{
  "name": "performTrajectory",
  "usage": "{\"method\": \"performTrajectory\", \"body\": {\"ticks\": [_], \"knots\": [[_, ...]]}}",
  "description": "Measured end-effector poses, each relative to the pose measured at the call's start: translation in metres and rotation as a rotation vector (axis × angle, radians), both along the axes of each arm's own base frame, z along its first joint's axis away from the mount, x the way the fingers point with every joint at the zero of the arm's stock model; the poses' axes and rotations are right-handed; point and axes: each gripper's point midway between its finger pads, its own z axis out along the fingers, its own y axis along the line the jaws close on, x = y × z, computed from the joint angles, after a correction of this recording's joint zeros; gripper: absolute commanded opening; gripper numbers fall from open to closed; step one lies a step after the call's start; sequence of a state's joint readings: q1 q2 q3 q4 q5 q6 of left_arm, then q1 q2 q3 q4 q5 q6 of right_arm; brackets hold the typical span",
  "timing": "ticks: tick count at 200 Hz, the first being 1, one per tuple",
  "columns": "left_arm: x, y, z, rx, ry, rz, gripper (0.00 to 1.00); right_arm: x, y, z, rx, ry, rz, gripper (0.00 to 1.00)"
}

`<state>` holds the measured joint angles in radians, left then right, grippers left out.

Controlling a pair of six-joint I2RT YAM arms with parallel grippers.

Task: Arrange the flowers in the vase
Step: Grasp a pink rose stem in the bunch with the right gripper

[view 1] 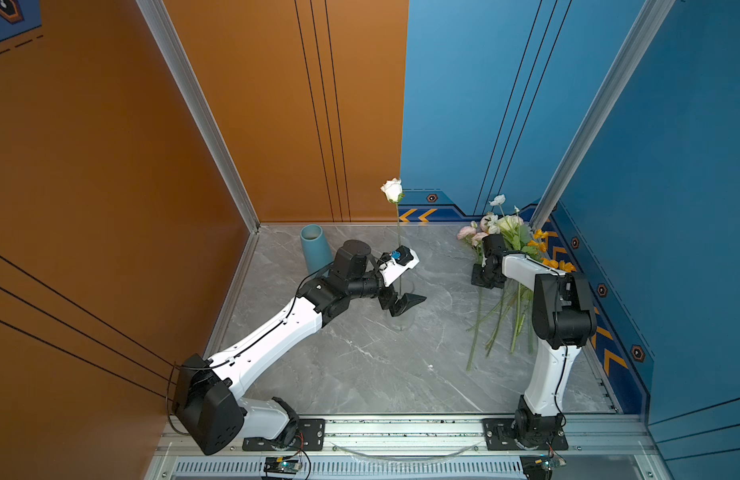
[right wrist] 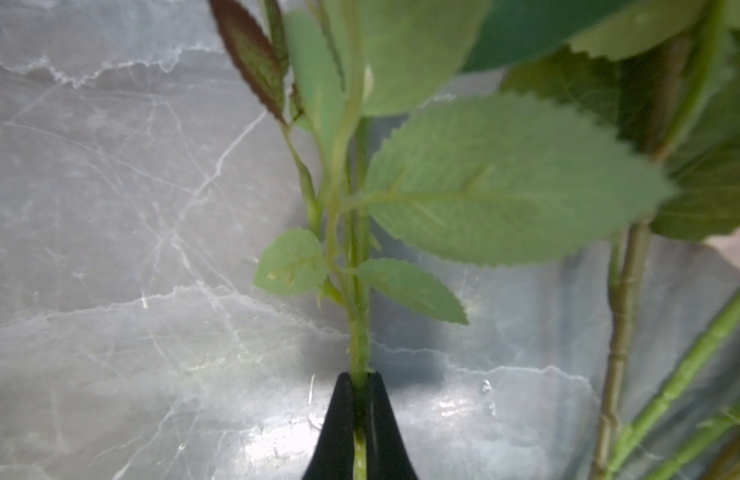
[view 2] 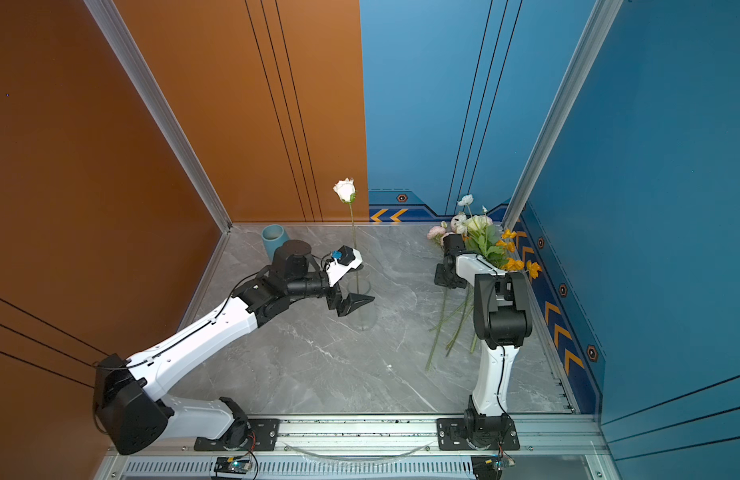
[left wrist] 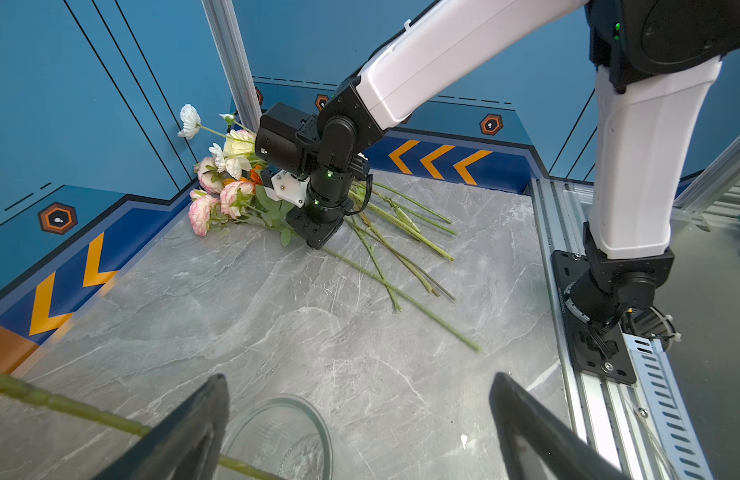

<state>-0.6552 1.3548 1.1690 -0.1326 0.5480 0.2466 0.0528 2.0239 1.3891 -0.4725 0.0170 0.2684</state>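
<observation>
A clear glass vase (view 1: 401,322) (view 2: 364,320) stands mid-table with one cream rose (view 1: 392,190) (view 2: 345,190) upright in it. My left gripper (view 1: 407,305) (view 2: 355,304) (left wrist: 360,376) hangs open just over the vase's rim (left wrist: 323,432), holding nothing; the rose's stem (left wrist: 69,405) crosses behind one finger. The other flowers (view 1: 505,226) (view 2: 476,226) (left wrist: 222,187) lie heaped at the back right, stems pointing forward. My right gripper (view 1: 482,280) (left wrist: 316,243) (right wrist: 360,376) is down in that heap, shut on one leafy green stem (right wrist: 358,332). Its bloom is not identifiable.
A blue cylindrical pot (view 1: 314,247) (view 2: 272,239) stands at the back left corner, behind the left arm. Loose stems (left wrist: 401,249) fan out over the grey marble top near the right arm's base. Walls close the left, back and right sides.
</observation>
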Motion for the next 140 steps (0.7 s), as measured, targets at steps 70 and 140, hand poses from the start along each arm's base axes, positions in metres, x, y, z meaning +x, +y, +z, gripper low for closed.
{"method": "performTrajectory", "body": {"ticks": [70, 140], "knots": [[0.003, 0.001, -0.001, 0.006, -0.005, 0.016, 0.98, -0.006, 0.028, 0.015, -0.035, -0.03, 0.114, 0.0], [0.007, 0.007, 0.002, 0.007, -0.014, 0.036, 0.98, -0.019, 0.042, 0.105, 0.034, -0.299, 0.129, 0.0]]}}
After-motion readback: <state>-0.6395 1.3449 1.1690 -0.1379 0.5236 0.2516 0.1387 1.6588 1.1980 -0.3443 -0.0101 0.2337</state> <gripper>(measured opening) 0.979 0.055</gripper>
